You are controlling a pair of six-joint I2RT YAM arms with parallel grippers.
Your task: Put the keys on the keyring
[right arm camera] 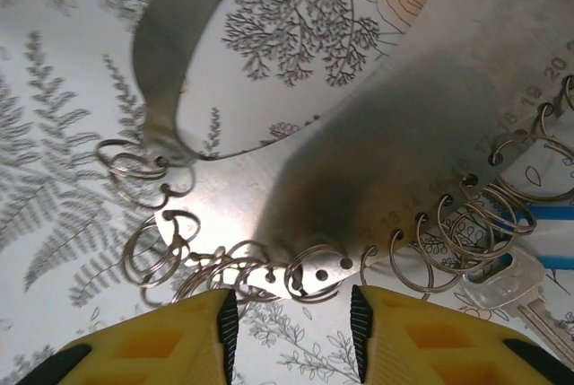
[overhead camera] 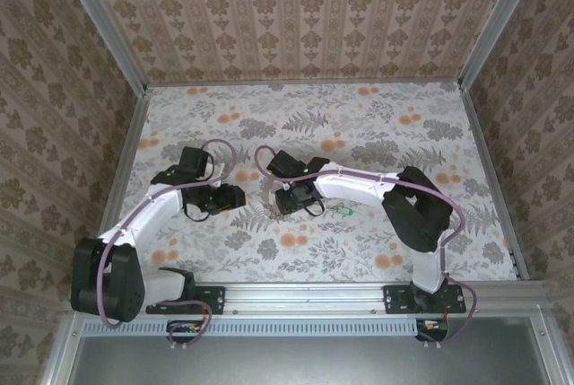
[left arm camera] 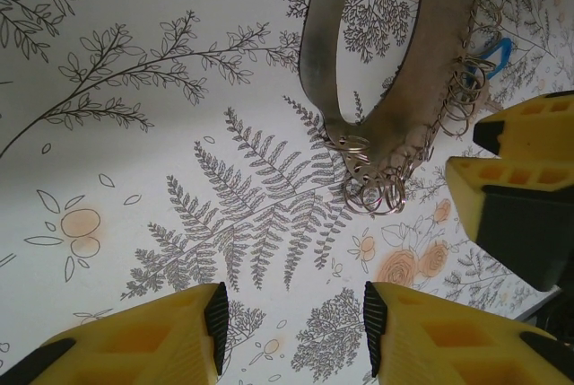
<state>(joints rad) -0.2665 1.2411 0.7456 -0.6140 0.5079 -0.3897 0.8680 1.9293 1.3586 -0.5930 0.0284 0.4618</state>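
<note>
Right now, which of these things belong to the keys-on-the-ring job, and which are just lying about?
Part of the job:
- keyring with its small split rings
- blue-headed key
- clear-headed key
- small green item on the table, probably a key
- left gripper and right gripper

Just there:
- floral table cover
- patterned walls

Table (overhead camera: 377, 125) is white with grey ferns and orange blooms, walls (overhead camera: 296, 8) are tan damask. Keyring (left arm camera: 319, 53) looks brownish-grey with silvery rings (left arm camera: 377, 192), plus a blue key (left arm camera: 491, 51). Left gripper (left arm camera: 296, 313) fingers (left arm camera: 448, 340) are yellow.
</note>
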